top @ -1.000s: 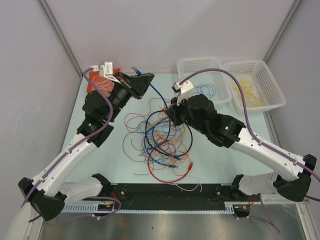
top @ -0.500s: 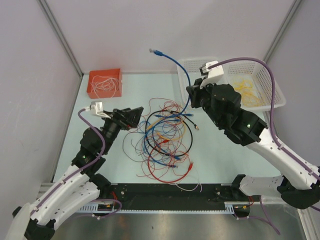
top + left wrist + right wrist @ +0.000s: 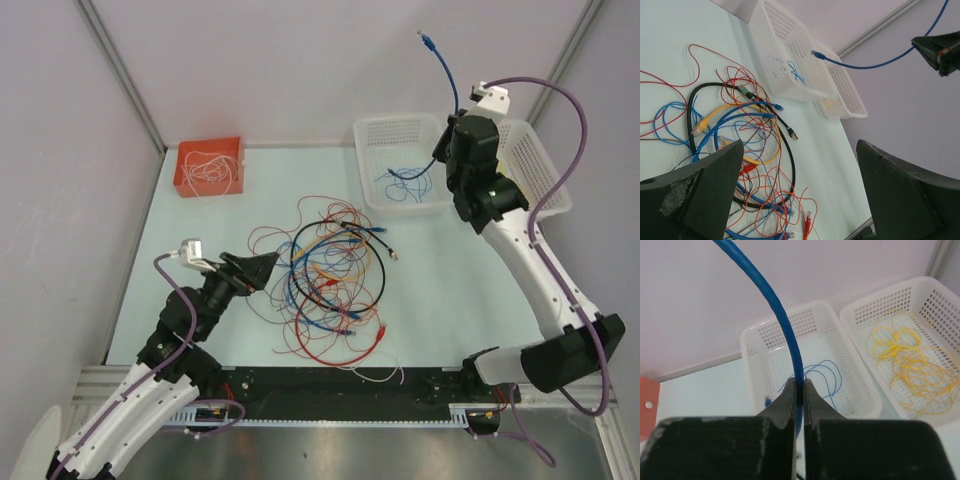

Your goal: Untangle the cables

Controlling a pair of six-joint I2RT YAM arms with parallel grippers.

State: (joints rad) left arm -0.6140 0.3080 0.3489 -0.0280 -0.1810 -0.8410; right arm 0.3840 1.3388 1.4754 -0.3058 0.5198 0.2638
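Blue cable (image 3: pixel 790 340) pinched in right gripper (image 3: pixel 799 386); left gripper (image 3: pixel 797 152) wide open, empty.

Red tray (image 3: pixel 181 172), left white basket (image 3: pixel 363 160), right white basket (image 3: pixel 548 175) beside it, pale table (image 3: pixel 450 285)

The cables (image 3: pixel 325 285) heaped on the table (image 3: pixel 200 235) centre; left basket (image 3: pixel 400 119), right basket (image 3: pixel 548 165) behind right; tray (image 3: pixel 210 143) behind left
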